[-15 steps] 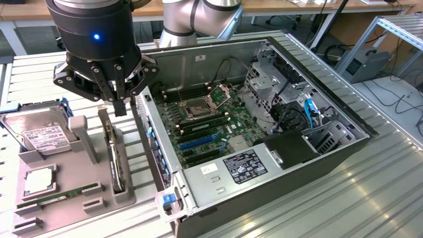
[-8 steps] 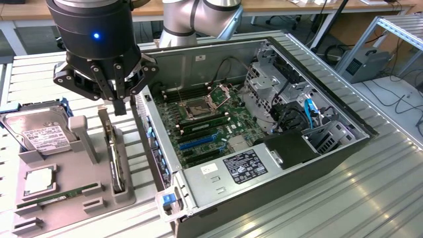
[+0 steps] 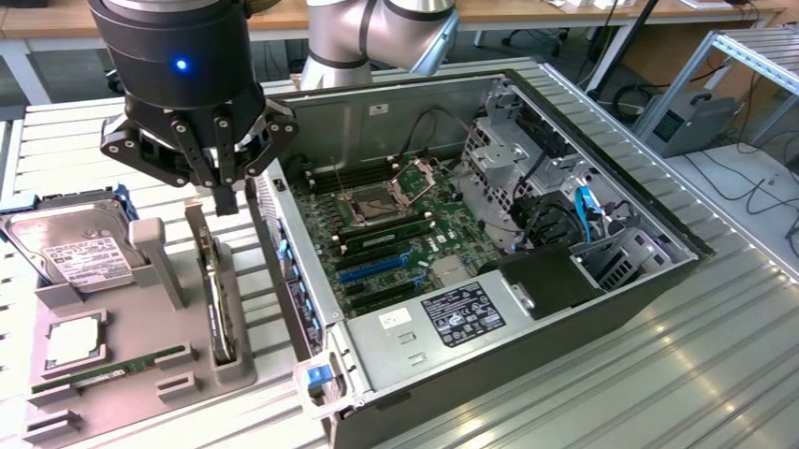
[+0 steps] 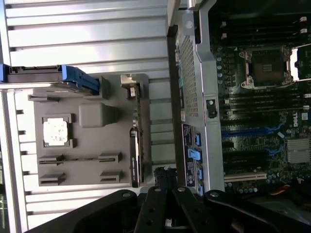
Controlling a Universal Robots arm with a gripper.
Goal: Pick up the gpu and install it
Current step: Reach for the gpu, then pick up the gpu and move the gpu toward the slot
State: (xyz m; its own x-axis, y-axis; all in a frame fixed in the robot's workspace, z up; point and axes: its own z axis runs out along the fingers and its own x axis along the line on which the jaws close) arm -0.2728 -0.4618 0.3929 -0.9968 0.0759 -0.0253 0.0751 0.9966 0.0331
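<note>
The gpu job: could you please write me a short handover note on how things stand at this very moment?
Pincer: shut and empty, hanging close above one end of the gpu, beside the case's edge.
gpu: stands on edge in its slot of the grey tray, to the exterior view's left of the open computer case.
Done: nothing that shows; the card sits in the tray, not gripped.
Left: the gpu is not yet picked up and not yet installed; the motherboard's blue expansion slots look free.
</note>
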